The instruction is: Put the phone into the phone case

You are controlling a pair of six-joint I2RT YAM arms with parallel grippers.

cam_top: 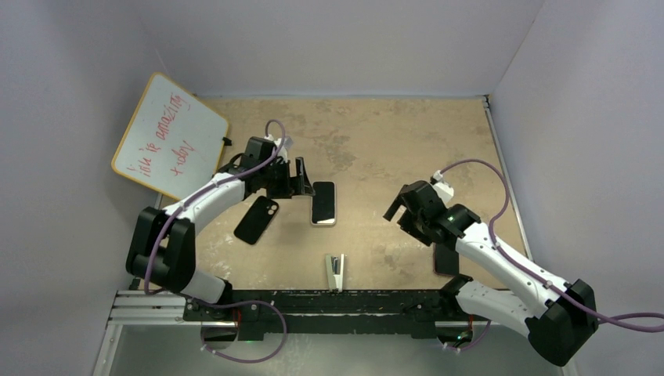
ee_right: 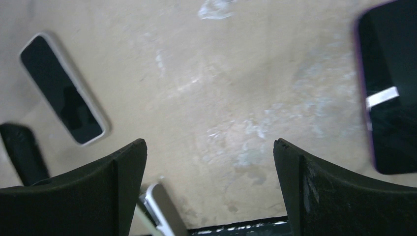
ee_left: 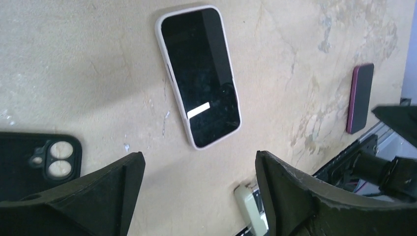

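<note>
Pale lavender-grey walls [cam_top: 344,39] enclose a tan, mottled, scuffed worktop [cam_top: 376,133]. An orange-framed whiteboard with red handwriting [cam_top: 168,137] leans at upper left. A black rail [cam_top: 149,312] runs along the bottom.

White-shelled left arm [cam_top: 205,196] and right arm [cam_top: 501,258] have black joints (purple cables [cam_top: 276,125] loop alongside).

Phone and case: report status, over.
Left gripper open, hovering by phone. Right gripper open, empty. Phone flat, screen up, beside black case, not touching. Nothing between them.
</note>
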